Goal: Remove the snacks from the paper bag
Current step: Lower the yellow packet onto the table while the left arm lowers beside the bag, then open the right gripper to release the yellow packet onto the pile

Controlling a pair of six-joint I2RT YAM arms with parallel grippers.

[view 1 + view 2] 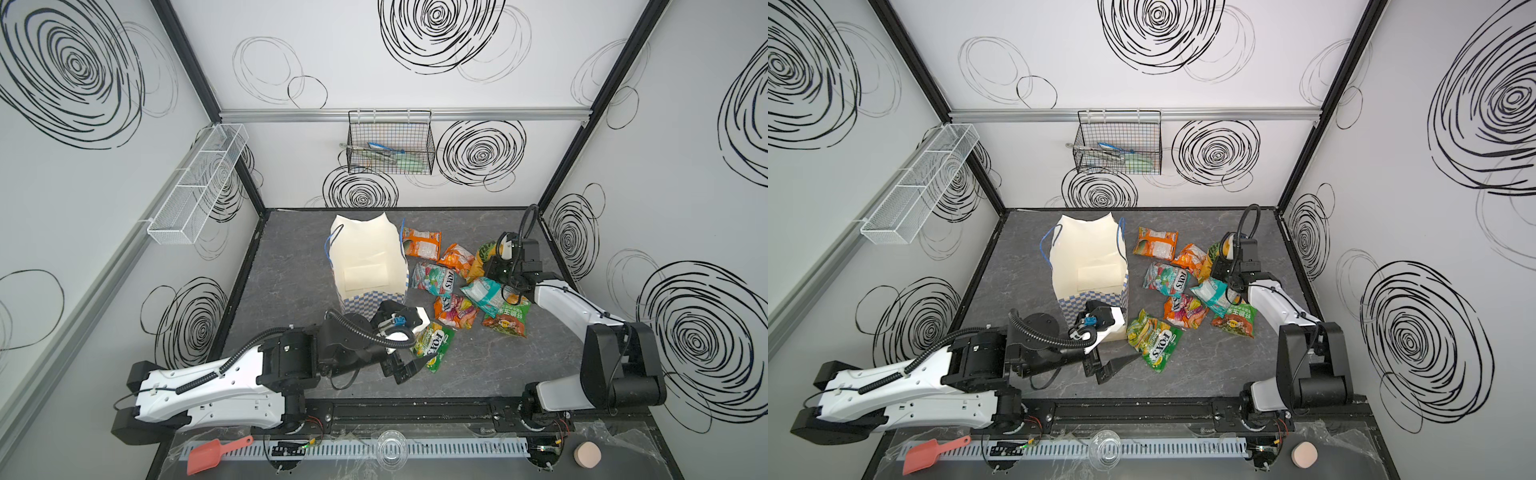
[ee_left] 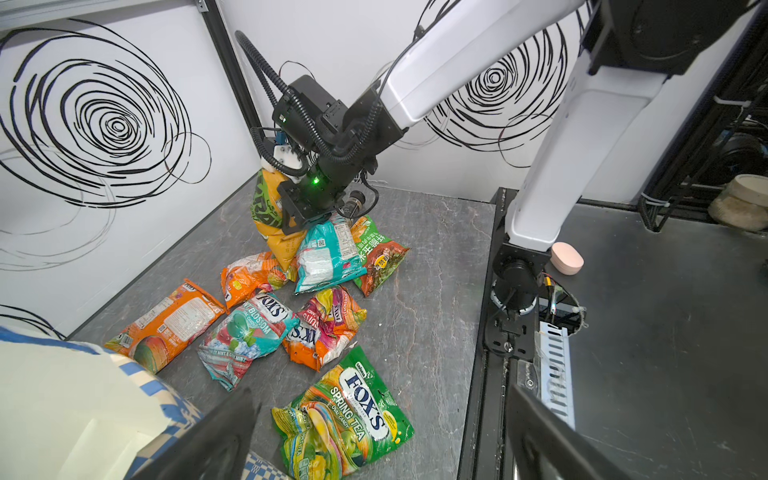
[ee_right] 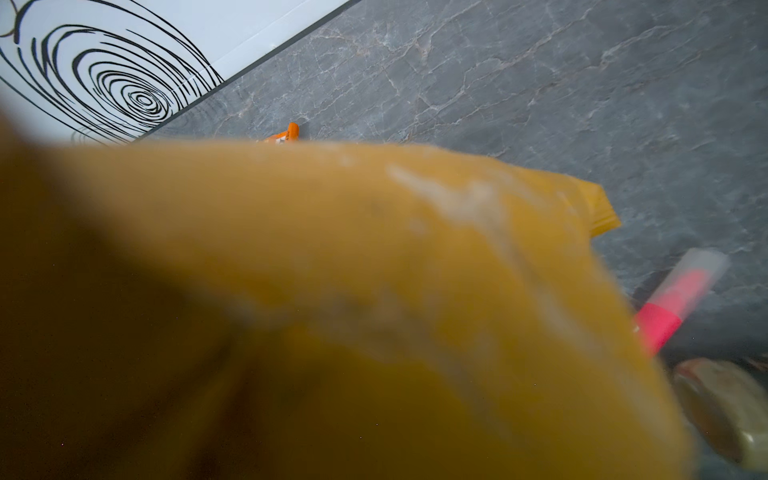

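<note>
My right gripper (image 2: pixel 277 166) pinches the yellow packet (image 2: pixel 276 232) by its top so I can drop it with the other packets (image 1: pixel 436 278) beside the empty-looking paper bag (image 1: pixel 368 257); left gripper (image 1: pixel 409 368) gapes wide, holding nothing.

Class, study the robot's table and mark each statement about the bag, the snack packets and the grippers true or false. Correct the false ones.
1. The paper bag stands upright with its mouth open. True.
2. The left gripper grips the green FOX'S packet. False: its jaws are open and empty, and that packet lies beside them on the table.
3. The right gripper holds a yellow-gold packet. True.
4. The black wire basket on the back wall is empty. False: tongs lie in it.
</note>
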